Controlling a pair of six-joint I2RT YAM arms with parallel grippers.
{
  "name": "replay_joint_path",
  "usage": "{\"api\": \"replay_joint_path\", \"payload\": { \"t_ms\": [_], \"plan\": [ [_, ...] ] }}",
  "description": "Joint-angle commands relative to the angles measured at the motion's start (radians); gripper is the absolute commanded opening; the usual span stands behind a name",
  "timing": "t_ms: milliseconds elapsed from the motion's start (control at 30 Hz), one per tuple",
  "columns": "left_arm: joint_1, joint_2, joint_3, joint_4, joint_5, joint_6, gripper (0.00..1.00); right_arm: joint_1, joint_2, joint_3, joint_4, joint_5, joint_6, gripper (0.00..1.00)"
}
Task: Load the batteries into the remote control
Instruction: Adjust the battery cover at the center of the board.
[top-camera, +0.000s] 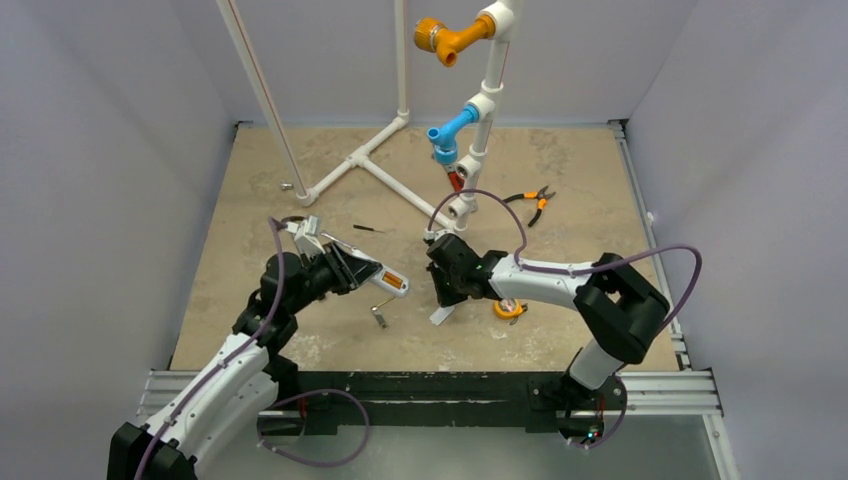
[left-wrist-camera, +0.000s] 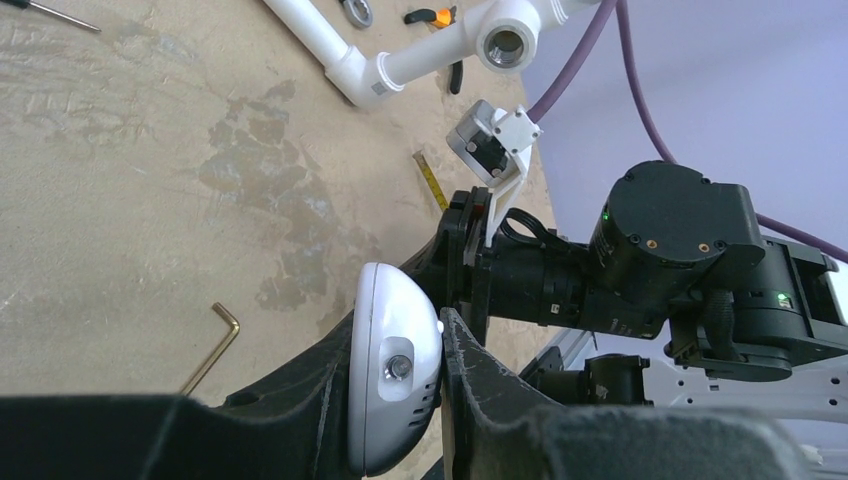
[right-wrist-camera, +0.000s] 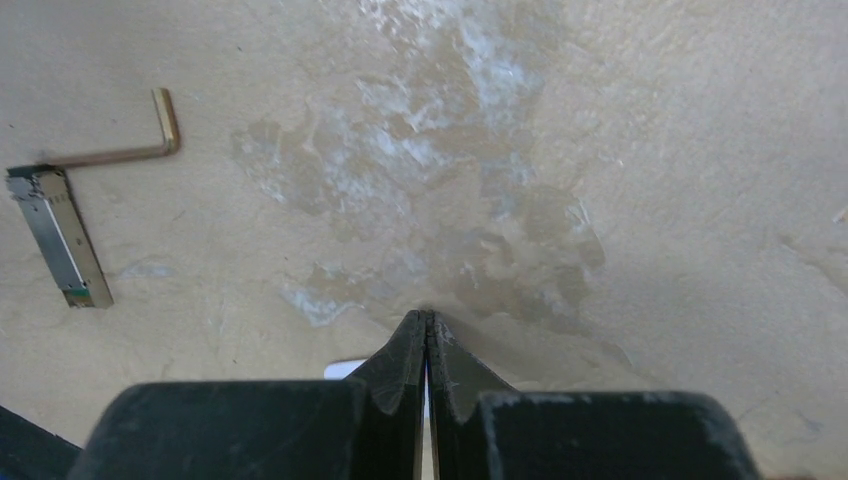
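My left gripper (top-camera: 345, 268) is shut on the white remote control (top-camera: 372, 272) and holds it above the table, its free end pointing right. An orange-copper patch (top-camera: 396, 283) at that end looks like the batteries lying in the remote. In the left wrist view the remote's rounded end (left-wrist-camera: 395, 370) sits pinched between my fingers. My right gripper (top-camera: 445, 292) is shut just right of the remote. In the right wrist view its fingertips (right-wrist-camera: 427, 318) meet with nothing seen between them.
A small white flat plate (top-camera: 441, 314) lies under the right gripper, its corner showing (right-wrist-camera: 345, 369). An Allen key (top-camera: 378, 315) and a metal strip (right-wrist-camera: 60, 235) lie near. A yellow tape measure (top-camera: 510, 309) lies by the right arm; orange-handled pliers (top-camera: 535, 203), a screwdriver (top-camera: 368, 228) and a PVC pipe frame (top-camera: 385, 175) stand behind.
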Motion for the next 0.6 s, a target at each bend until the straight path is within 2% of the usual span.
{"api": "replay_joint_path", "payload": {
  "t_ms": [0, 367, 567],
  "plan": [
    [0.008, 0.028, 0.027, 0.096, 0.019, -0.002, 0.0, 0.003, -0.059, -0.022, -0.092, 0.047, -0.018, 0.0],
    [0.007, 0.072, 0.048, 0.127, 0.037, -0.007, 0.0, 0.003, -0.112, -0.093, -0.159, 0.021, -0.018, 0.0],
    [0.007, 0.071, 0.052, 0.126, 0.04, -0.006, 0.0, 0.003, -0.139, -0.141, -0.12, -0.048, -0.037, 0.0]
  ]
}}
